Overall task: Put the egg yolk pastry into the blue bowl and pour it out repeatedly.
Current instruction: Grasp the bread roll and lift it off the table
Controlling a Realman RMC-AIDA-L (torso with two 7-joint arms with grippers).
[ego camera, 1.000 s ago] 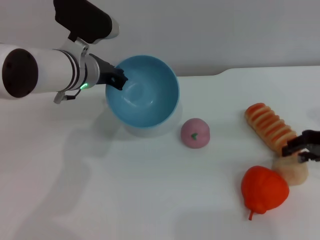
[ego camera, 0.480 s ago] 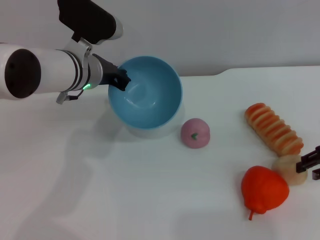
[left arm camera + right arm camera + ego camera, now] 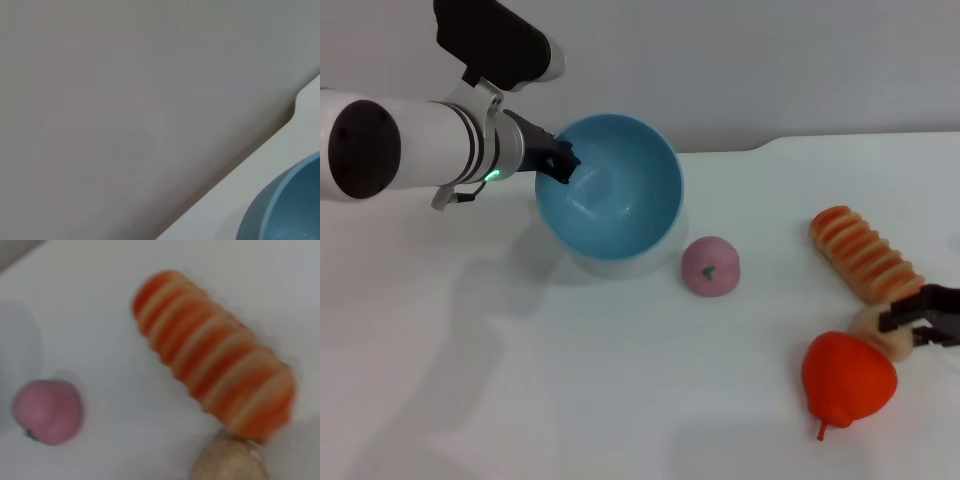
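White tabletop (image 3: 570, 380) all round you. Your left gripper (image 3: 558, 160) is clamped on the rim of the blue bowl (image 3: 610, 185), holding it tilted, mouth toward the table's middle. Your right gripper (image 3: 923, 322) sits over the egg yolk pastry (image 3: 872, 322); whether it is gripped cannot be told. That pastry lies between the striped bread (image 3: 863, 254) and the orange fruit (image 3: 848, 379). Pink bun (image 3: 710, 266) sits just beside the bowl.

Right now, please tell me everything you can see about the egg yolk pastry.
The egg yolk pastry is a small, pale beige, matte, rounded lump lying on the white table at the robot's right. It sits at the near end of the orange-striped bread, just behind the orange fruit-shaped toy. The right gripper partly covers it; whether it is gripped cannot be told.
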